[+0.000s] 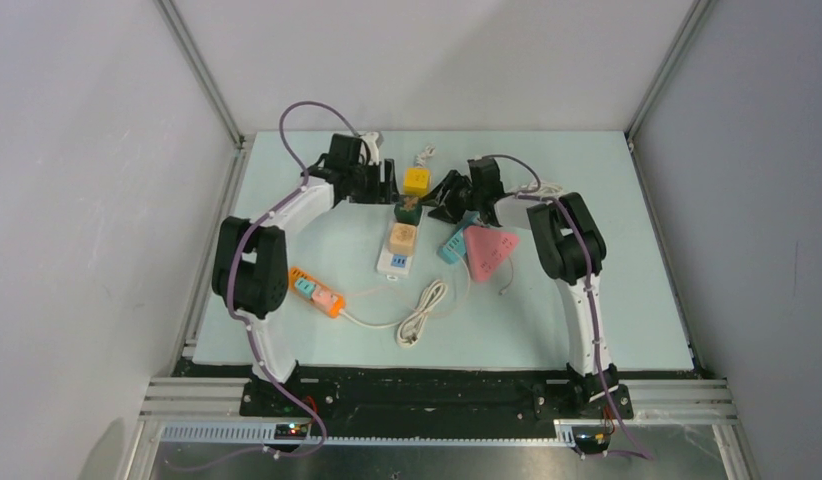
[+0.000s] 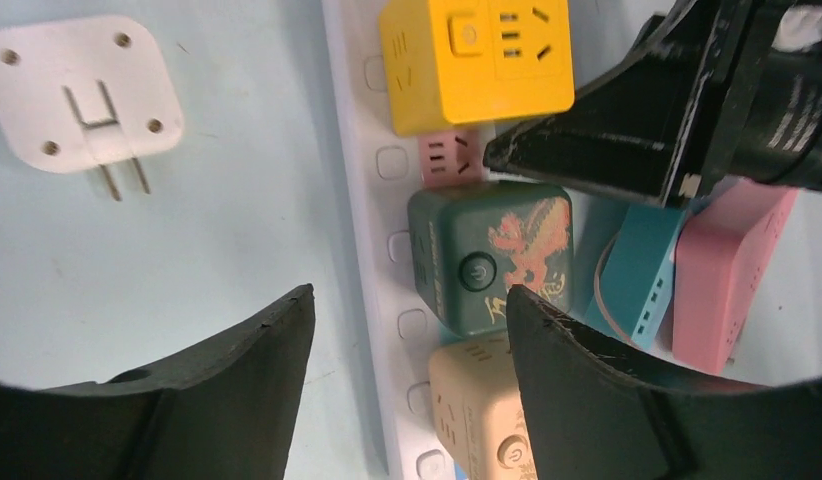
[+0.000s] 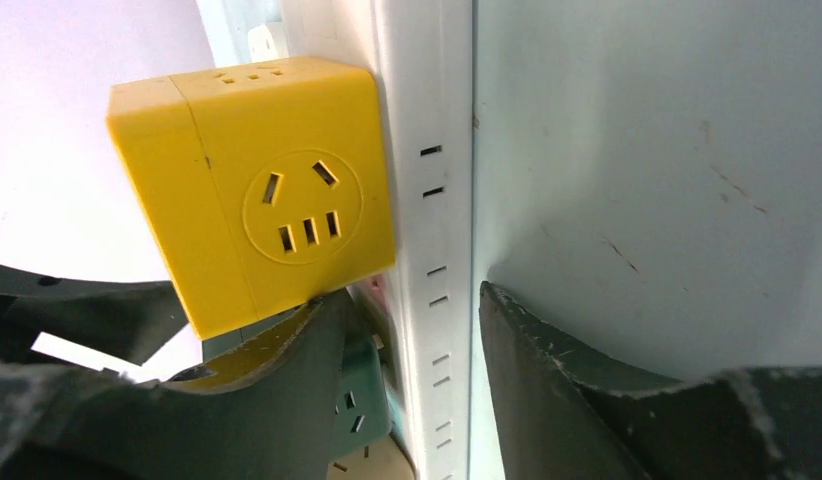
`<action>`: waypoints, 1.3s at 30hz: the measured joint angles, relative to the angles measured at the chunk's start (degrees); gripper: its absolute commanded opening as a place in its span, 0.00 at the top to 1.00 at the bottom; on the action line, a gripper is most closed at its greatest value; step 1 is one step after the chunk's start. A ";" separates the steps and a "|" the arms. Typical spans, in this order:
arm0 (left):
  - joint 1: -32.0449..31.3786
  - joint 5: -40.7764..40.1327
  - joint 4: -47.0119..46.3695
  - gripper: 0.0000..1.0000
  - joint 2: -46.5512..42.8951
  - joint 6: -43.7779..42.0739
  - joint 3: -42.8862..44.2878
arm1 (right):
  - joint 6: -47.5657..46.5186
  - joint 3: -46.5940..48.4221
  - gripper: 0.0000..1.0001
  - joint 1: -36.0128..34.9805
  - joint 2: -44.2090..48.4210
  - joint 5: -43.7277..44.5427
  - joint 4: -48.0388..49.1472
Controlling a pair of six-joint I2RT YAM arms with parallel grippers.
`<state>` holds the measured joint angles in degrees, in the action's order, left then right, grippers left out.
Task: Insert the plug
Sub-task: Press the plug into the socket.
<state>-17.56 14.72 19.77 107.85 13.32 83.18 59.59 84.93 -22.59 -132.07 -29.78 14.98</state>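
Status: green cube (image 2: 487, 255) looks placed on the power strip (image 2: 352, 200), between the yellow cube (image 3: 257, 190) and the beige cube (image 2: 482, 400). I judge the insertion not yet done, with my right gripper still to come in over the cubes. My left gripper (image 2: 407, 300) hangs spread above it, empty. My right gripper (image 3: 405, 296) is spread astride the strip's edge. No readable text, just an orange dragon print and a power symbol.

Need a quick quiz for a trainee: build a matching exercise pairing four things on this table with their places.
1 yellow cube
2 green cube
3 beige cube
4 orange strip

A middle cube on the white strip
B off the white strip, lying apart to its left
C farthest cube on that strip
D nearest cube on that strip

Pairs: 1-C, 2-A, 3-D, 4-B
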 measured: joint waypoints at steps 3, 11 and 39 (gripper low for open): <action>-0.61 1.07 0.11 0.25 0.00 -0.74 -1.42 | -1.66 0.04 0.39 0.28 1.29 0.92 -3.48; -1.38 1.53 0.44 0.30 -0.04 -0.81 -1.86 | -7.96 0.87 0.41 0.90 7.28 4.81 -16.20; -1.31 7.54 -1.51 0.62 4.04 5.95 0.74 | -23.89 22.40 0.64 -9.11 8.07 19.91 -49.99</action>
<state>-18.87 22.26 18.26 111.90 19.27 83.92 35.70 107.33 -31.70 -124.01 -9.87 -35.00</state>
